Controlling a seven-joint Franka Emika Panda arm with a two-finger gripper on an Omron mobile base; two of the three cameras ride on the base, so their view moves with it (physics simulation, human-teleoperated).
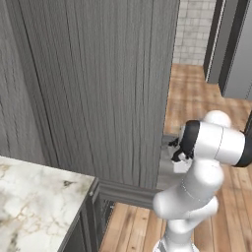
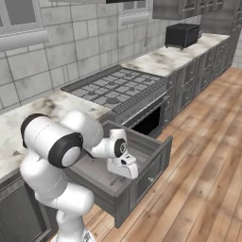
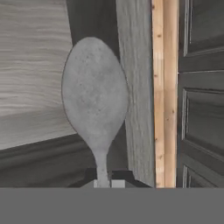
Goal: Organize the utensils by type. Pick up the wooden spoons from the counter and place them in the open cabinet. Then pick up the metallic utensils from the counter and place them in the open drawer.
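Grey and dull, the darker metallic spoon stands up from between the gripper tips in the hand view, its oval bowl broad against the drawer's lighter inside. The jaws are closed tight on its thin handle, so the spoon is held and off the worktop.

In the right base view the arm reaches down and forward, with the hand hanging over the open drawer, which is pulled out below the marble worktop just beside the stove. The hand seems to sit above the drawer's inside, towards its front part. The hand view agrees: drawer floor and wall lie behind the spoon, with a strip of wooden floor and panelled cabinet doors beyond.

Judging by this, the step in hand is the second half of the task, carrying a metallic utensil to the drawer, and it looks close to its end. The next move calls for lowering the spoon a little so it lies inside the walls, then parting the jaws to let it drop flat, and lifting clear without catching the drawer front. Whether other utensils wait on the worktop cannot be told from here.
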